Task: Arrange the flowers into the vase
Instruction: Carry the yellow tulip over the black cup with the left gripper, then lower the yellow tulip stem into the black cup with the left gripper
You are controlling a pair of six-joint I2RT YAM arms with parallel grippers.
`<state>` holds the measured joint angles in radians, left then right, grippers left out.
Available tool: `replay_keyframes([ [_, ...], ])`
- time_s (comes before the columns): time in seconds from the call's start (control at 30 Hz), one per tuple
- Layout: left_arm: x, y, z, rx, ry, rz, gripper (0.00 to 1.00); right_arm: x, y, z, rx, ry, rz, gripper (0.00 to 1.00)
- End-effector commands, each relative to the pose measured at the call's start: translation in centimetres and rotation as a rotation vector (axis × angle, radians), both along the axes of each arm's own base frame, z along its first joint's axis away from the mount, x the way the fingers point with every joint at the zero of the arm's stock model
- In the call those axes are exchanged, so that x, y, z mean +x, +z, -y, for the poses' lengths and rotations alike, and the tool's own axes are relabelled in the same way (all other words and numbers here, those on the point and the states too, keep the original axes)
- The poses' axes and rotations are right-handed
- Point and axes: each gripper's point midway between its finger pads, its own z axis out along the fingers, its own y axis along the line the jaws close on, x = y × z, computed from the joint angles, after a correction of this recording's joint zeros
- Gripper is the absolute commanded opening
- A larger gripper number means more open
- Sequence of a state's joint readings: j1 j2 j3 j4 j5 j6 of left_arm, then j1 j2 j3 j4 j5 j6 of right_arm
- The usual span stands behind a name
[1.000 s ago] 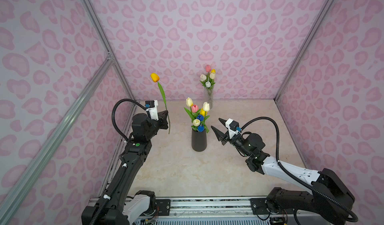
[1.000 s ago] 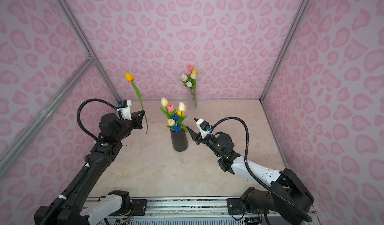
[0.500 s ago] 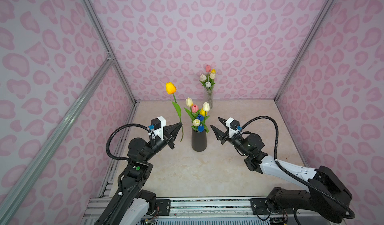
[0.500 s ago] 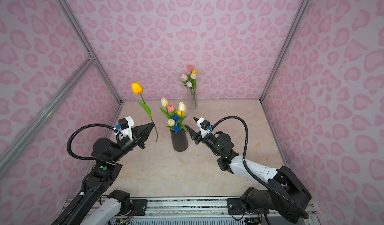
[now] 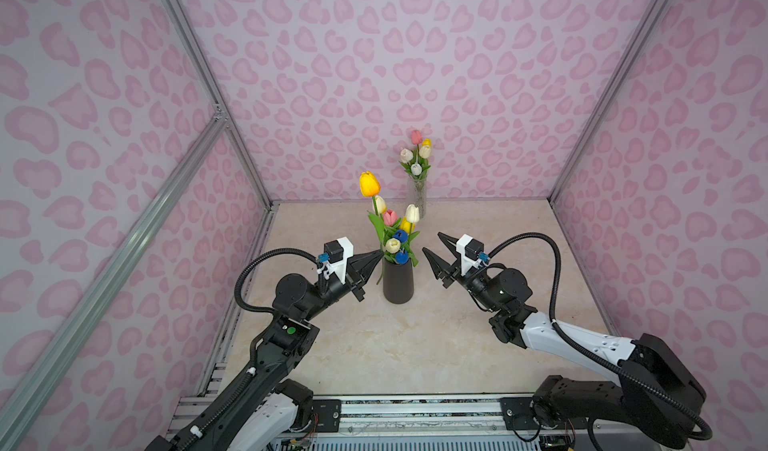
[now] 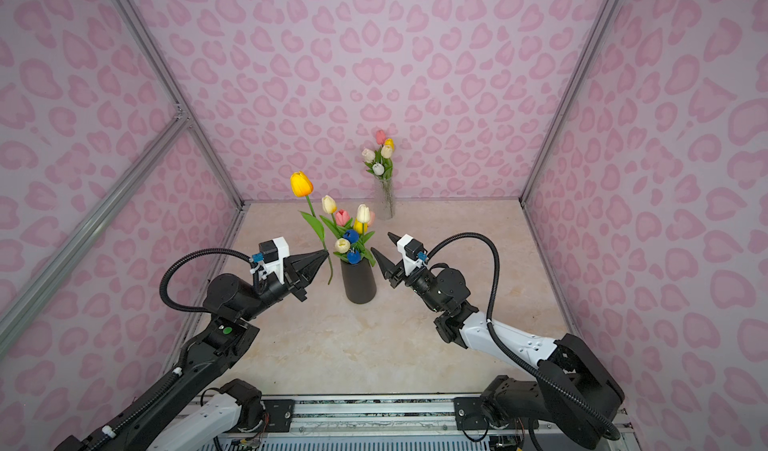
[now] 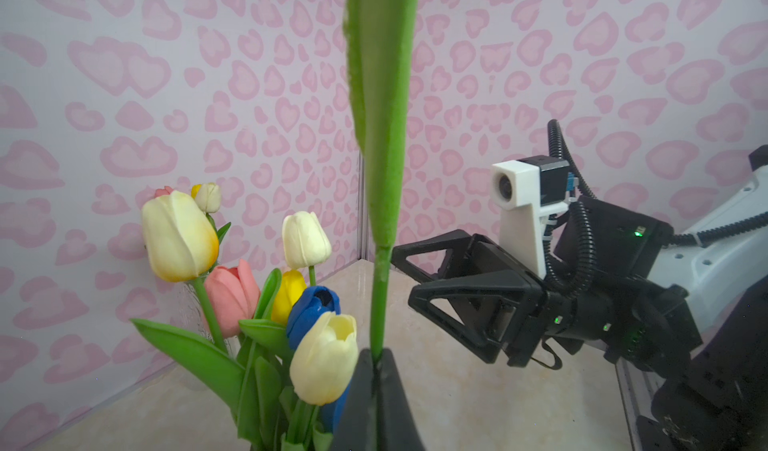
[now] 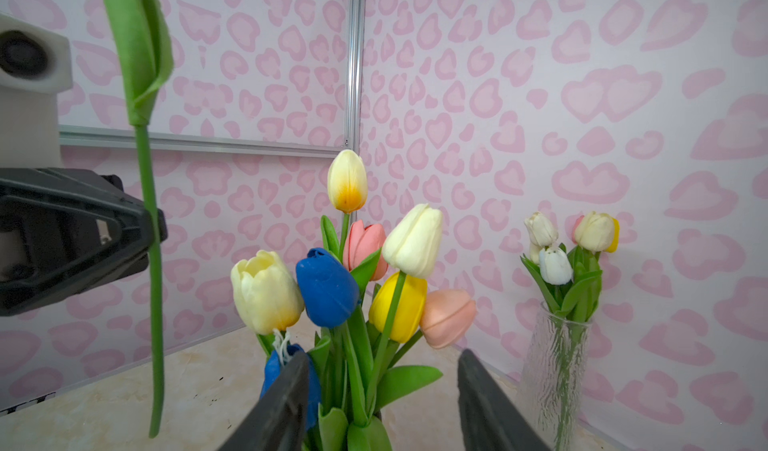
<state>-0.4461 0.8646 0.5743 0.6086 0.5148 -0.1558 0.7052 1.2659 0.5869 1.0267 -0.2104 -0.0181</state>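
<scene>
Yellow tulip brought in beside the black vase.

A second ago my left gripper (image 6: 326, 254) held the yellow tulip (image 6: 316, 228) out by the side wall; now it has swung in, its tips just short of the black vase (image 6: 358, 280). It is clamped tight on the stem, with the head well above the tips and the cut end hanging below them, outside the vase. The long axis stands near upright, head up, leaning slightly away from the vase. My right gripper (image 6: 380, 242) has barely moved. It is about half open and empty, just across the flowers (image 6: 352, 235) already in the vase.
</scene>
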Motion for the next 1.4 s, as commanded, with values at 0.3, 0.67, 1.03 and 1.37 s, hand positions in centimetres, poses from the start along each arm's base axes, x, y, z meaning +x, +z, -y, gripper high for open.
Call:
replay_keyframes([
  [0.3, 3.5, 2.2, 1.1, -0.075, 0.044, 0.188, 0.03, -0.6, 0.3, 0.9, -0.004, -0.028, 0.022, 0.57],
  [0.67, 6.2, 0.7, 1.8, -0.096, 0.079, 0.186, 0.03, -1.0, 0.5, 1.4, -0.016, -0.041, 0.034, 0.57],
  [1.03, 6.5, -0.1, 1.7, -0.089, 0.091, 0.187, 0.03, -1.2, 0.8, 1.4, -0.028, -0.038, 0.041, 0.57],
  [1.37, 5.1, 2.3, -0.9, -0.16, 0.166, 0.236, 0.03, -1.1, 0.6, 0.7, -0.033, -0.013, 0.037, 0.57],
])
